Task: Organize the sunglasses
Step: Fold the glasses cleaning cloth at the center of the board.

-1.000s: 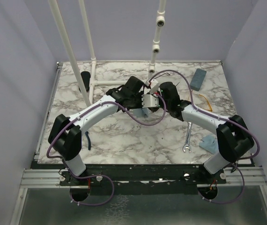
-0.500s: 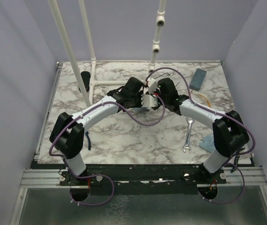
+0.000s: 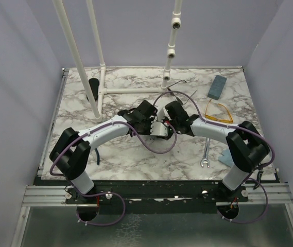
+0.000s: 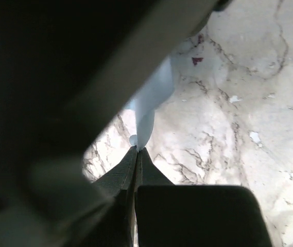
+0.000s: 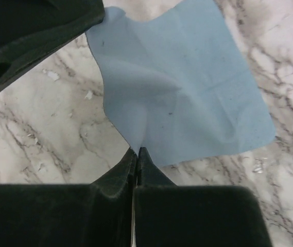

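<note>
The yellow-orange plastic sunglasses lie on the marble table at the right. The thin dark wire-frame pair lies at the back, near the white pipe's foot. My left gripper and right gripper meet at the table's middle. Both are shut on a light blue cloth. In the left wrist view the gripper pinches the cloth's edge. In the right wrist view the gripper pinches a corner, and the rest of the cloth spreads over the table.
A blue-grey oblong case lies at the back right, and a black oval case at the back left. A wrench and a second blue cloth lie at the front right. White pipes stand at the back. A dark pen-like thing lies at the front left.
Both grippers have moved toward the near edge and down, still holding the cloth between them. Both pairs of glasses now show behind the arms.
</note>
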`<state>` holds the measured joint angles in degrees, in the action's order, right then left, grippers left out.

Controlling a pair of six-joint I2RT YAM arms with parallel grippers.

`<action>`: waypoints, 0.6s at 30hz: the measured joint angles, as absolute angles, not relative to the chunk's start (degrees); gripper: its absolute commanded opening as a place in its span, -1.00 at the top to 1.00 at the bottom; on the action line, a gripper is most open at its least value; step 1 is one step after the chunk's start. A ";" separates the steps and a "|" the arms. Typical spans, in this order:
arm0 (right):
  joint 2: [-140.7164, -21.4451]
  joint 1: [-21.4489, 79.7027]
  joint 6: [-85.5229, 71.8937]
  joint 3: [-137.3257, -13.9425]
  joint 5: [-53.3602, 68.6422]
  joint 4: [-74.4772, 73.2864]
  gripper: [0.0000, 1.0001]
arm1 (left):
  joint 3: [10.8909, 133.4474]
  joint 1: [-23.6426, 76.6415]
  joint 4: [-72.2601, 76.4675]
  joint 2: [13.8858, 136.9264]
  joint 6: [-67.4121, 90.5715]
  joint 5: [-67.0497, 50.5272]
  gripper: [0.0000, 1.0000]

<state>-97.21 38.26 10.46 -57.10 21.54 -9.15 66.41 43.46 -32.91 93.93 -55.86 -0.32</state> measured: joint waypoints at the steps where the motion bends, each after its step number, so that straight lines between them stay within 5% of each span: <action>1: -97.17 38.63 10.09 -56.66 22.00 -9.10 0.99 | 66.15 43.68 -33.17 93.54 -55.72 -0.36 1.00; 18: -95.48 44.21 4.34 -51.16 27.79 -10.44 0.99 | 58.65 46.68 -40.84 89.62 -48.97 -7.03 1.00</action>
